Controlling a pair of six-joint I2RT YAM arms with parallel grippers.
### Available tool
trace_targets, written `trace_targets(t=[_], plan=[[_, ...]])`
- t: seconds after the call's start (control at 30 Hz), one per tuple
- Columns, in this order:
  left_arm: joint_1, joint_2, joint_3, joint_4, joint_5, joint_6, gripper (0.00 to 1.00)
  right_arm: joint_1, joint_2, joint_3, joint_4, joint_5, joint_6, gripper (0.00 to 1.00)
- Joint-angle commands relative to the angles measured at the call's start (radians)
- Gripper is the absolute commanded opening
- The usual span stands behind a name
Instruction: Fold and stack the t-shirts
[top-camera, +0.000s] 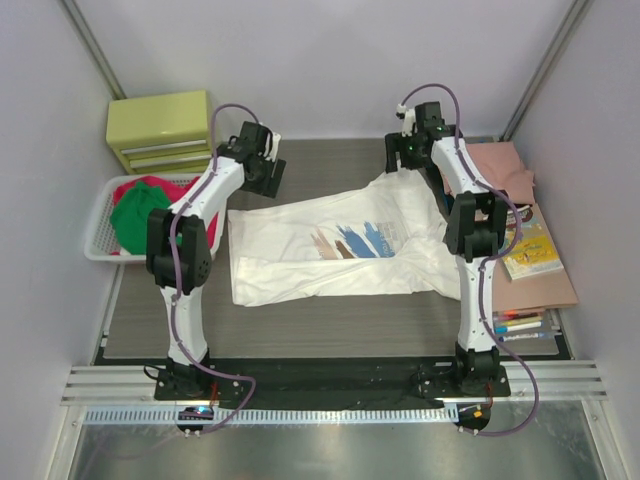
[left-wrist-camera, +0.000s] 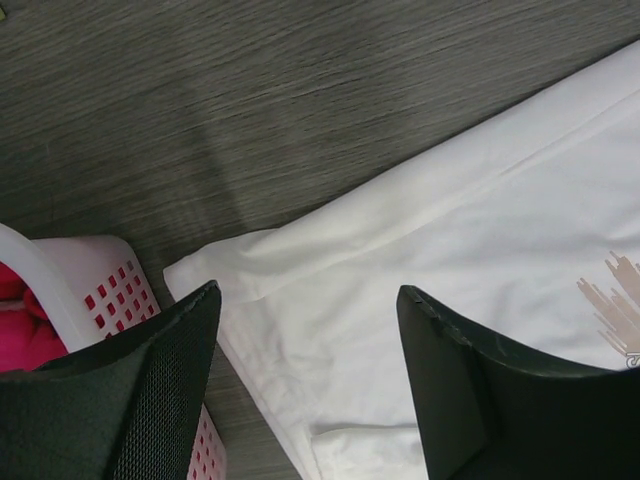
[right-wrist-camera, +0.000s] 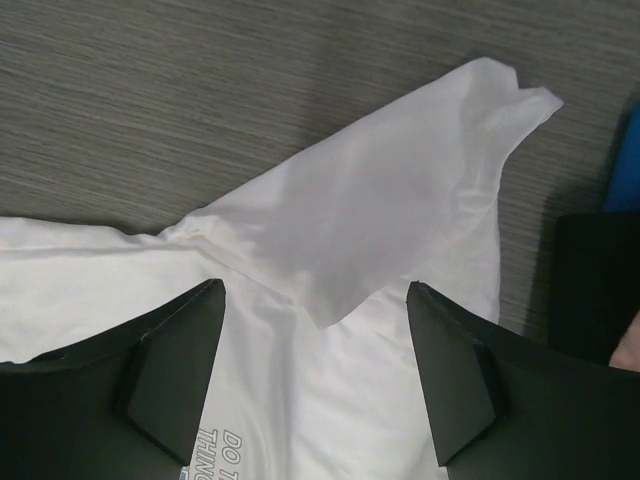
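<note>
The left gripper (left-wrist-camera: 309, 297) and right gripper (right-wrist-camera: 315, 293) hang wide open and empty just above the white t-shirt (top-camera: 300, 270) spread on the desk (top-camera: 330, 325), so each should probably drop straight down and pinch the cloth edge beneath it evenly before folding.

Bright, even overhead light, shadows soft and faint. Mild sheen on grey brushed-metal front panel (top-camera: 320, 455). Wrist views: dark wood-grain tabletop (left-wrist-camera: 250, 100) sharp, left gripper's black fingers (left-wrist-camera: 150, 400) slightly soft.
</note>
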Motion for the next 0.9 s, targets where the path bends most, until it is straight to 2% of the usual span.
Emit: trace_targets(t=[0.0,0.17,0.27,0.33,0.4,0.43,0.47,0.5,0.57,0.6,0.67,0.7,0.73,0.77,0.8,0.87], plan=[[0.000,-0.024,0.008,0.032,-0.026,0.019,0.73,0.003,0.017,0.050,-0.008,0.023,0.021,0.79],[0.001,-0.019,-0.019,0.040,-0.039,0.024,0.73,0.003,0.029,0.033,0.009,0.024,0.030,0.78],[0.000,-0.005,-0.027,0.041,-0.036,0.022,0.73,0.001,0.043,0.026,0.029,0.032,0.030,0.69],[0.001,-0.002,-0.027,0.040,-0.033,0.021,0.73,0.003,0.055,0.027,0.034,0.032,0.031,0.60],[0.001,-0.001,-0.032,0.045,-0.034,0.025,0.73,0.003,0.067,0.019,0.046,0.032,0.038,0.34],[0.000,-0.002,-0.036,0.043,-0.034,0.029,0.73,0.003,0.072,0.018,0.049,0.032,0.039,0.32],[0.000,0.001,-0.041,0.045,-0.036,0.038,0.73,0.001,0.073,0.016,0.051,0.034,0.041,0.32],[0.001,0.002,-0.042,0.043,-0.042,0.038,0.73,0.001,0.080,0.013,0.057,0.032,0.041,0.39],[0.001,0.008,-0.055,0.051,-0.072,0.029,0.73,0.001,0.083,0.010,0.057,0.021,0.039,0.48],[0.000,0.013,-0.061,0.057,-0.086,0.021,0.74,0.003,0.081,0.007,0.060,0.020,0.039,0.59],[0.001,0.018,-0.076,0.075,-0.085,0.018,0.75,0.003,0.083,0.003,0.061,0.018,0.035,0.66],[0.003,0.025,-0.076,0.077,-0.083,0.016,0.75,0.003,0.081,-0.004,0.063,0.023,0.033,0.60],[0.003,0.027,-0.073,0.072,-0.080,0.016,0.75,0.003,0.078,-0.008,0.066,0.027,0.032,0.46],[0.003,0.030,-0.072,0.069,-0.077,0.021,0.75,0.003,0.078,-0.017,0.071,0.047,0.033,0.14],[0.001,0.028,-0.070,0.066,-0.077,0.022,0.75,0.003,0.073,-0.022,0.077,0.052,0.030,0.02],[0.003,0.021,-0.075,0.071,-0.075,0.027,0.75,0.003,0.070,-0.031,0.077,0.060,0.027,0.01]])
